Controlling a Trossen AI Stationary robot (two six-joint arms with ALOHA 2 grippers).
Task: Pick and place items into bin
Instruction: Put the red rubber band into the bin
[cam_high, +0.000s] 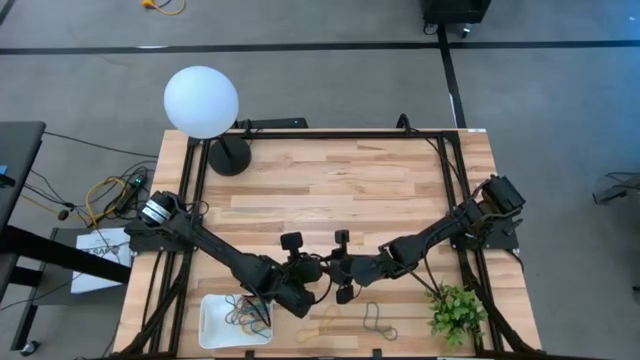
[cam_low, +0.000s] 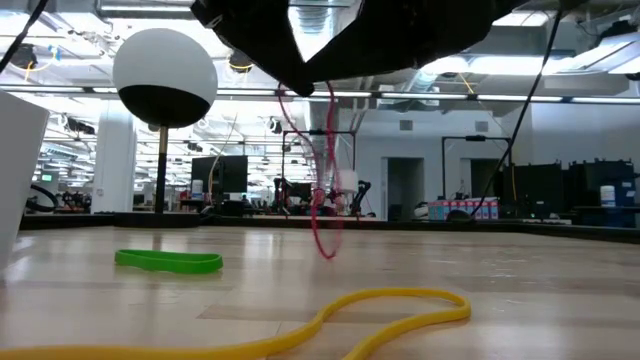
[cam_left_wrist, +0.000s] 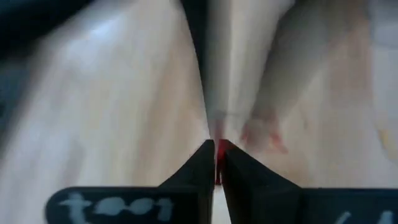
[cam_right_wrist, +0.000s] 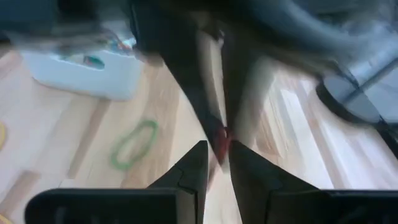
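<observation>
Above wooden table (cam_high: 330, 190), the left hand pinches what seems one red band (cam_low: 325, 215), visible low, hidden overhead.

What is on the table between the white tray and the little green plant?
Three loose rubber bands: a yellow band and a green band nearer the white tray, and a green band nearer the plant. The rest is bare wood. The high and low views together show this.

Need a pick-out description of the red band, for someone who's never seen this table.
Start from the two arms meeting over the table's near edge. From the left arm's pincers hangs the red band, clear of the wood. The green bands and yellow band lie flat; only the red one is lifted.
</observation>
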